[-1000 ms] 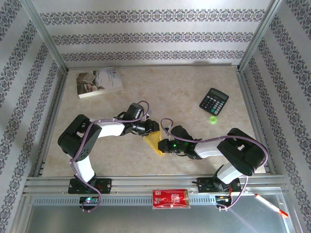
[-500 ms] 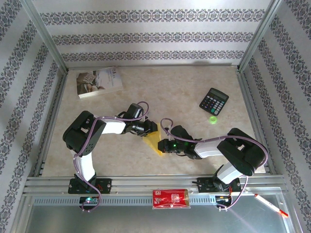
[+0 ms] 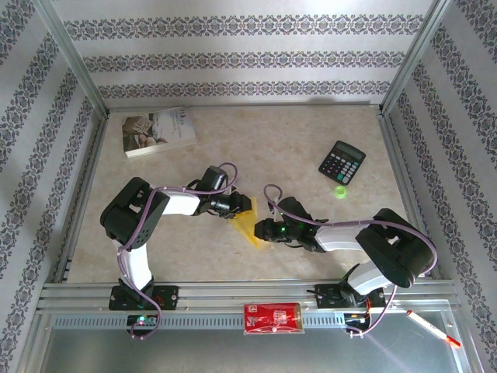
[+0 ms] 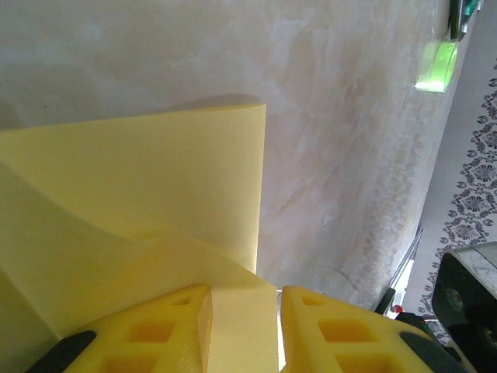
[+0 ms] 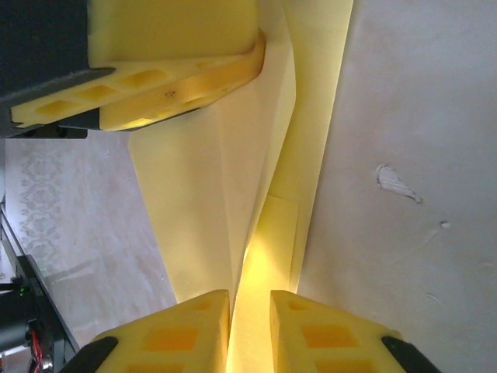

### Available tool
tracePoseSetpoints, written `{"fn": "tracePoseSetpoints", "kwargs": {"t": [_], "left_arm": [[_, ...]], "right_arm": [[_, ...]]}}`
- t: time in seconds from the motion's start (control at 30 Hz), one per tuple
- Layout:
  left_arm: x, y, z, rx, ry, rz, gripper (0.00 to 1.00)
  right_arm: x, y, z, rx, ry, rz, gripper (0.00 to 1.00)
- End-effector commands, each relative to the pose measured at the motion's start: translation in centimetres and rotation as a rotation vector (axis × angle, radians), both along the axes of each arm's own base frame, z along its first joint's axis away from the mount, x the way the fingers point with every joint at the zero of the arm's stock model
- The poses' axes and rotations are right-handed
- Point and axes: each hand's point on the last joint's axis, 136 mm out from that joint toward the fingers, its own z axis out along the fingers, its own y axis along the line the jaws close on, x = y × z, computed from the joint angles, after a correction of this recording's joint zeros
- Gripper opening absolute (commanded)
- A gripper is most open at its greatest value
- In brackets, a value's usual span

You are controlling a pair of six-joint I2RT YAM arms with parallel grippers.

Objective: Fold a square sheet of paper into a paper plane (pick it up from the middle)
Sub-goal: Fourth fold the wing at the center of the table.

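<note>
Paper mid-counter, well short of the calculator. Left hand stands parted over one edge; right hand narrow astride a fold (grip unclear), we judge for creasing.

Both arms reach inward, left pincer and right pincer narrowly parted.

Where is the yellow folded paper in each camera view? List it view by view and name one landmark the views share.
Top external: the yellow folded paper lies mid-table, between the two grippers.
Left wrist: it covers the left half of the picture, running down between the left gripper fingers.
Right wrist: it runs down the centre to the right gripper.
Shared landmark: the mottled beige table, also and.
</note>
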Motion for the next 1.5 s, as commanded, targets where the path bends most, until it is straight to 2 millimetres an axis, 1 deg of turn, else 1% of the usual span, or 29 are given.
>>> {"fn": "tracePoseSetpoints", "kwargs": {"t": [0.0, 0.13, 0.33, 0.53, 0.63, 1.0, 1.17, 1.33, 1.47], "left_arm": [[-0.8, 1.2, -2.8, 0.061, 0.046, 0.015, 0.29], [-0.8, 1.2, -2.8, 0.061, 0.047, 0.015, 0.29], [-0.8, 1.3, -2.8, 0.062, 0.047, 0.017, 0.29], [-0.8, 1.3, -2.8, 0.063, 0.048, 0.017, 0.29], [-0.8, 1.3, -2.8, 0.065, 0.047, 0.016, 0.29], [-0.9, 1.4, -2.8, 0.067, 0.047, 0.016, 0.29], [-1.0, 1.4, -2.9, 0.069, 0.05, 0.017, 0.29], [-1.1, 1.5, -3.0, 0.071, 0.051, 0.019, 0.29], [-1.2, 1.6, -3.0, 0.072, 0.052, 0.019, 0.29]], "right_arm": [[-0.3, -0.2, 0.1, 0.008, 0.026, -0.023, 0.18], [-1.1, -0.2, 0.0, 0.008, 0.031, -0.027, 0.15], [-1.8, -0.2, 0.0, -0.001, 0.026, -0.031, 0.18], [-1.9, -0.1, 0.4, 0.001, 0.017, -0.035, 0.16], [-2.0, -0.1, 0.3, -0.001, 0.016, -0.036, 0.13], [-2.4, 0.3, -0.5, -0.028, 0.027, -0.033, 0.06], [-2.7, 0.6, -1.2, -0.045, 0.041, -0.029, 0.05], [-2.9, 0.4, -2.0, -0.064, 0.054, -0.033, 0.05], [-2.9, 0.3, -2.1, -0.069, 0.051, -0.034, 0.05]]}}
